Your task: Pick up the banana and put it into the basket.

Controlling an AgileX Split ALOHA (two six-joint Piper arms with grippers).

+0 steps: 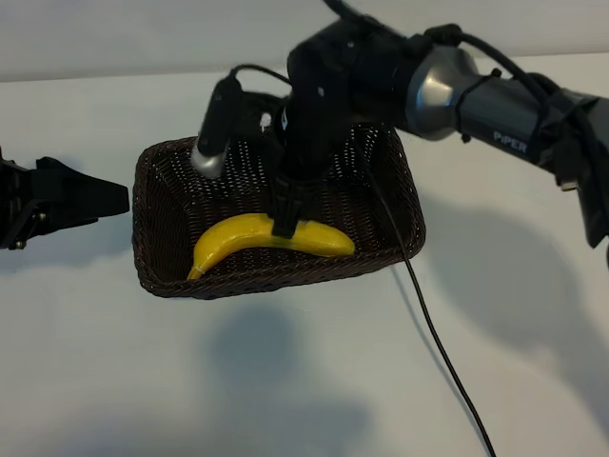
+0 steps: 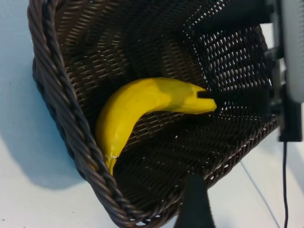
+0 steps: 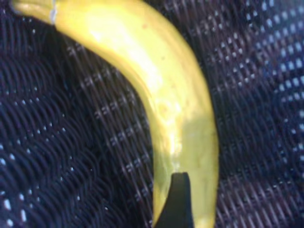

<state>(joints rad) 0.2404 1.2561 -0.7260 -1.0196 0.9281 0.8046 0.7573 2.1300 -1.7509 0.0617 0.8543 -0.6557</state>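
You see the banana (image 1: 271,241) lying on the floor of the basket (image 1: 157,228), in the lower middle of the exterior view, with its stem end toward the lower left wall. It rests flat on the weave.

The right gripper (image 1: 285,225) hangs directly over the middle of the banana, coming down from the upper centre of the frame. Its fingers stand apart and do not clamp the fruit; in the right wrist view only one dark fingertip (image 3: 176,199) appears at the bottom, in front of the yellow skin. I think it is there because it is about to grip the banana.

The left gripper (image 1: 107,198) waits at the left edge, outside the basket, with its fingers spread and holding nothing. Its camera looks into the basket.
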